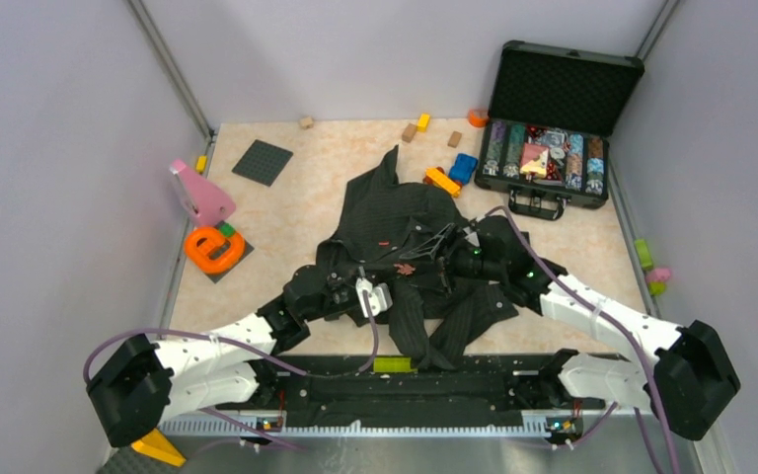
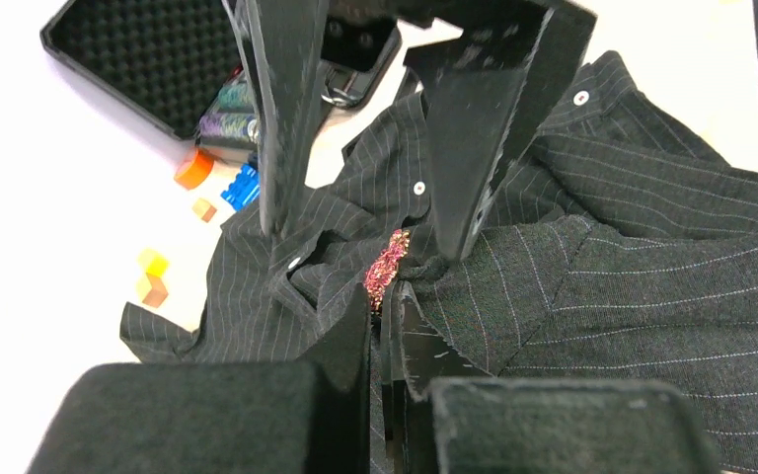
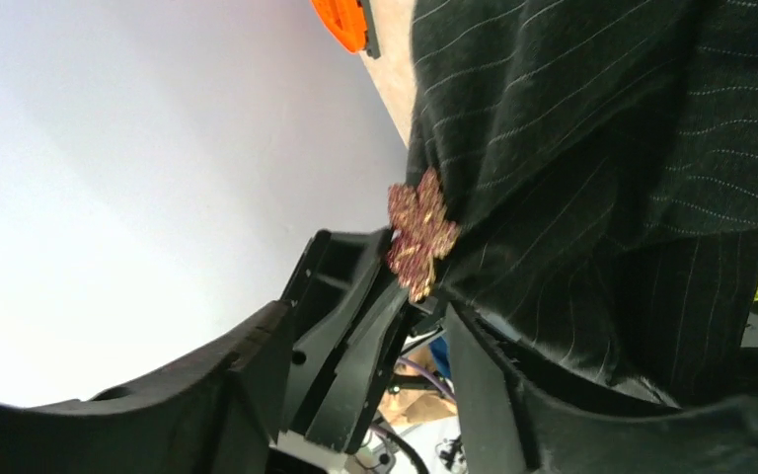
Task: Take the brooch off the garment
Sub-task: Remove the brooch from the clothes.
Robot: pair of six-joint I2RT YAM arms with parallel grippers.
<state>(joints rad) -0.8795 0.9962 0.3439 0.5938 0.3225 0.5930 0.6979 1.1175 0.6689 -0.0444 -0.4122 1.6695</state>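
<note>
White-shelled arms (image 1: pixel 212 355) with black joints, lilac cables (image 1: pixel 148 333), and a black, wedge-fingered left pincer (image 2: pixel 384 301).

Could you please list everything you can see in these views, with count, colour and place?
shirt: one, dark pinstriped, table centre
brooch: one, gold-pink, on the shirt
case: one, black, open, far right
chips: rows, mixed colours, in the case
baseplates: two, dark grey, far left and under the orange ring
pink piece: one, pink, left edge
ring: one, orange, left edge
blocks: several, yellow, wood, blue, orange, behind the shirt
side blocks: few, green and pink, right edge
lime block: one, lime, near edge
wedge: one, yellow, near left corner
left gripper: one, black, shut at the brooch
right gripper: one, black, open beside the brooch
</note>
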